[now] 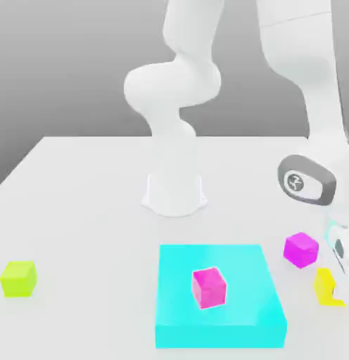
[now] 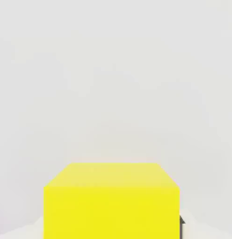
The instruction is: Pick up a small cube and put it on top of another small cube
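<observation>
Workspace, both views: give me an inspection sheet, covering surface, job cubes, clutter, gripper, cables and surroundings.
Surface: pale, plain tabletop
Yellow cube: between the gripper's fingers, low by the table
Magenta cube: on the table, nothing on top
Clutter: cyan block with hot-pink cube on it; lime cube at the exterior view's left
Gripper: shut on the yellow cube
Cables: nothing seen
Surroundings: plain grey backdrop

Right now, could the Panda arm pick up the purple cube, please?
Probably not straight away: the claw is shut on the yellow cube, which it would have to release first. Otherwise, the purple cube looks easy to reach, with nothing on top.
</observation>
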You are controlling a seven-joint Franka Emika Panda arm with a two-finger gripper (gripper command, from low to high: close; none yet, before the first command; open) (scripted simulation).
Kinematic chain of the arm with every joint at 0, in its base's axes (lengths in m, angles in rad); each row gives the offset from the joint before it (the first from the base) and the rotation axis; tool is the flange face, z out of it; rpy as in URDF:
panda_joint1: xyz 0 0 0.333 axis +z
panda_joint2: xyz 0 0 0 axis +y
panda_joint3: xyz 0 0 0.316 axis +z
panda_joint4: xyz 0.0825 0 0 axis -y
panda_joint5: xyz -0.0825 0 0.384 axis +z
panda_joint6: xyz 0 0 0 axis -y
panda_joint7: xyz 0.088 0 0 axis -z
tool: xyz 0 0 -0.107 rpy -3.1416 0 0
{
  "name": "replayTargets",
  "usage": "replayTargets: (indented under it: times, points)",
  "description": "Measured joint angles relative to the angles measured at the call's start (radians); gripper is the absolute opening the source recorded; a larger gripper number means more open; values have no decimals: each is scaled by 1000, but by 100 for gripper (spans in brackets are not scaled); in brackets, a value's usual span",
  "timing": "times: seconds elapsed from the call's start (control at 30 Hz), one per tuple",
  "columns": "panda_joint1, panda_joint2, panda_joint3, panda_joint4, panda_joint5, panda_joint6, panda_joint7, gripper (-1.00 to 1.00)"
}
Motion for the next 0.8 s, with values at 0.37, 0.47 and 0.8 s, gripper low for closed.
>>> replayTargets:
  times: [0.37, 0.47, 0.8]
  points:
    - [13, -388, 126, -219, 171, -166, -323, -100]
    - [57, -498, 123, -306, 207, -186, -441, -100]
    - [65, -316, 99, -339, 83, 25, -396, 100]
